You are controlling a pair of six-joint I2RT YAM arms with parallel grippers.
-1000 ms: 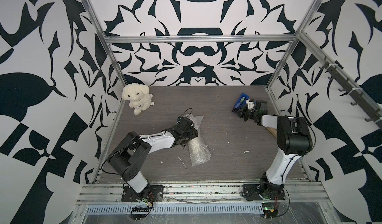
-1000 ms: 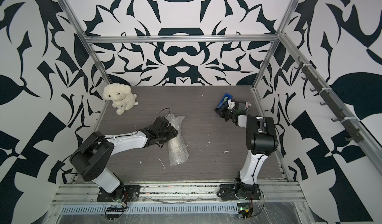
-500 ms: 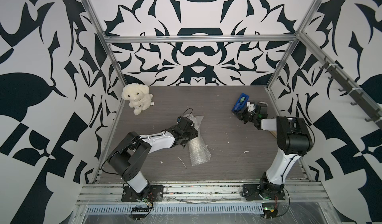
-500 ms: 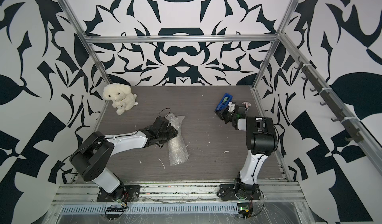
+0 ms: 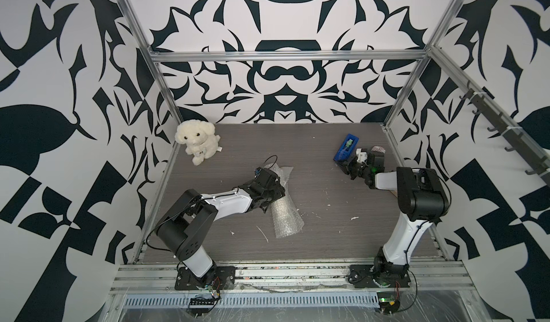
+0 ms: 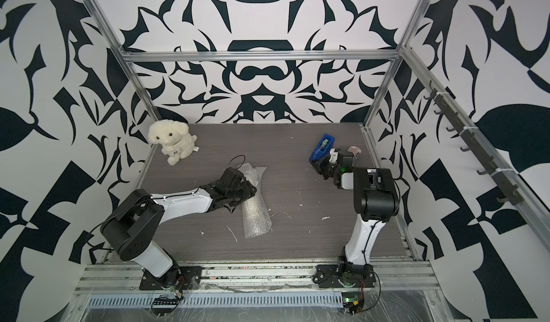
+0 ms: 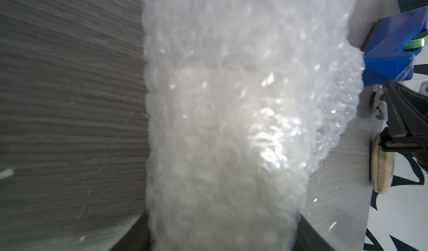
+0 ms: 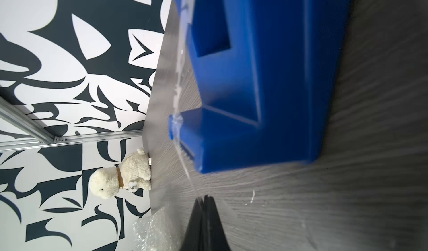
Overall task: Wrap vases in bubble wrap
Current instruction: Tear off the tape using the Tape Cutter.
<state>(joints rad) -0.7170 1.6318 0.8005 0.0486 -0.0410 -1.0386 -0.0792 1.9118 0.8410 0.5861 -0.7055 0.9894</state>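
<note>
The bubble wrap (image 5: 286, 216) lies rolled mid tabletop (image 5: 342, 246), pinched by the left claw (image 5: 272, 193); the right claw (image 8: 205, 200) pinches, maybe, tape (image 8: 190, 178).

Your bubble wrap (image 5: 287, 216) is clear, shiny, crinkly plastic on a matt wood-grain table (image 5: 327, 240); beyond it, fluffy cloth plush dog (image 5: 198, 142) and smooth blue plastic dispenser (image 5: 346, 149).
</note>
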